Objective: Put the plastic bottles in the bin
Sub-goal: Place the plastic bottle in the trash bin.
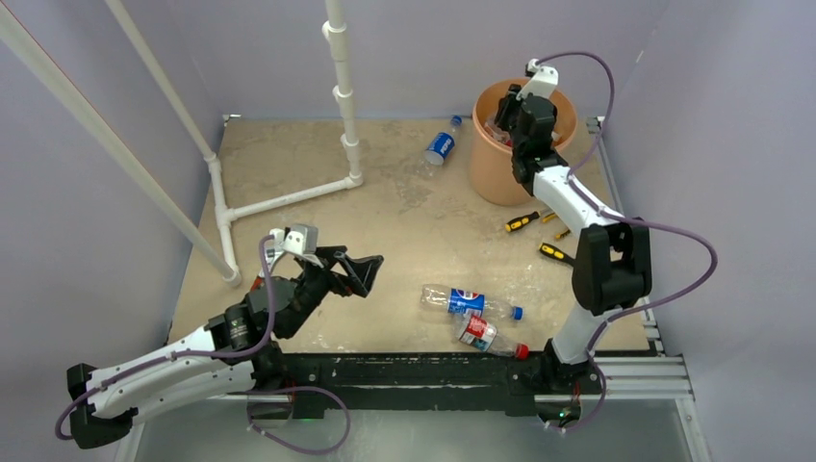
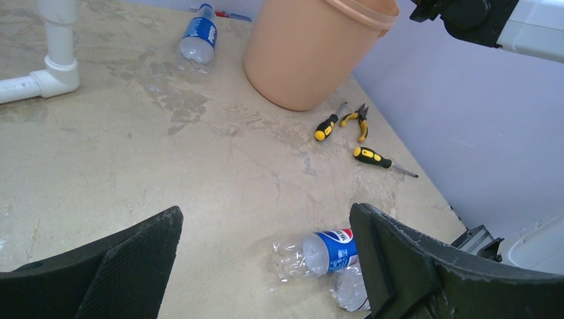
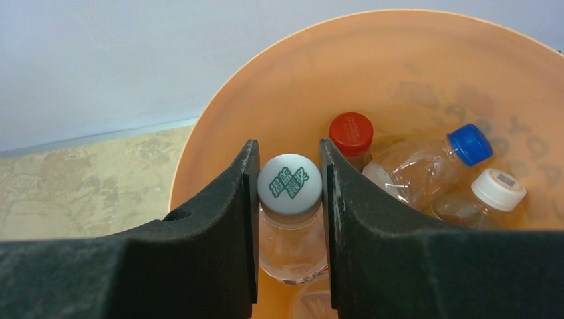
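You're holding the white-cap bottle (image 3: 290, 246) in the right gripper (image 3: 288, 166), jaws clenching its cap. The bottle's hanging cap-up, long axis pointing down into the bin (image 3: 399, 60) at the table's far right corner, w/ three other bottles (image 3: 425, 166) lying inside. Can't tell if its base is touching them. The left gripper (image 2: 265, 222) is hanging wide open, grasping nothing, high over the middle of the table, a bit left of centre. The blue-label bottle (image 1: 469, 301) and red-label bottle (image 1: 481, 333) are lying to its right, roughly along the near edge, so the left one's nearer.
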Tool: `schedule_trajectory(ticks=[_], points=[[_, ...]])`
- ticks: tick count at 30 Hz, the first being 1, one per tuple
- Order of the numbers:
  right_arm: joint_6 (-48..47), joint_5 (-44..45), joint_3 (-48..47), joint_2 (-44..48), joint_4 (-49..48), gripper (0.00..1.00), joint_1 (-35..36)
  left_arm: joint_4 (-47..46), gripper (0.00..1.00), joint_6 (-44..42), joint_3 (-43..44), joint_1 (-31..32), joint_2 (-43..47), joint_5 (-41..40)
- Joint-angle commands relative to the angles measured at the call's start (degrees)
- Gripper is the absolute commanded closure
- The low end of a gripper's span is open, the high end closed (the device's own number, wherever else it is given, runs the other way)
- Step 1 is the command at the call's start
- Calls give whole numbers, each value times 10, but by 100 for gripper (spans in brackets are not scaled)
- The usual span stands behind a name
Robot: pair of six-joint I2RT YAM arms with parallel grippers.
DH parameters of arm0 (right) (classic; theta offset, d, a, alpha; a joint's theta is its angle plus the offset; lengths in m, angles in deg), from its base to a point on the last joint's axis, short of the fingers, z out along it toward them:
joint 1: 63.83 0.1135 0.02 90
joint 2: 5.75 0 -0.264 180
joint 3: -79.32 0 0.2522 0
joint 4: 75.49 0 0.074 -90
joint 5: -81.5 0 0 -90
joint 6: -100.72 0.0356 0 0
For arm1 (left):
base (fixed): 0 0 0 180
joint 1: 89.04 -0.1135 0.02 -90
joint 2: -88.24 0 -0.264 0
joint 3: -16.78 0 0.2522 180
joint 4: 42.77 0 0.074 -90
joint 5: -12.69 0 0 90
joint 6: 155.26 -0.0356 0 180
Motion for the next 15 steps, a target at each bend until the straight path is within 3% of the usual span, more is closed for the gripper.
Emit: schedule_trajectory(ticks=[1,2,9,15], points=[[4,1,37,31,54,100,2,-14,4,-1,-2,3,11,5],[5,2,40,41,54,100,3,-16,4,-1,-3,3,12,6],[12,-3,74,75,55,59,3,-15,4,-4,6,3,3,9],[42,-4,106,89,56,37,3,4,4,-3,14,3,15,6]])
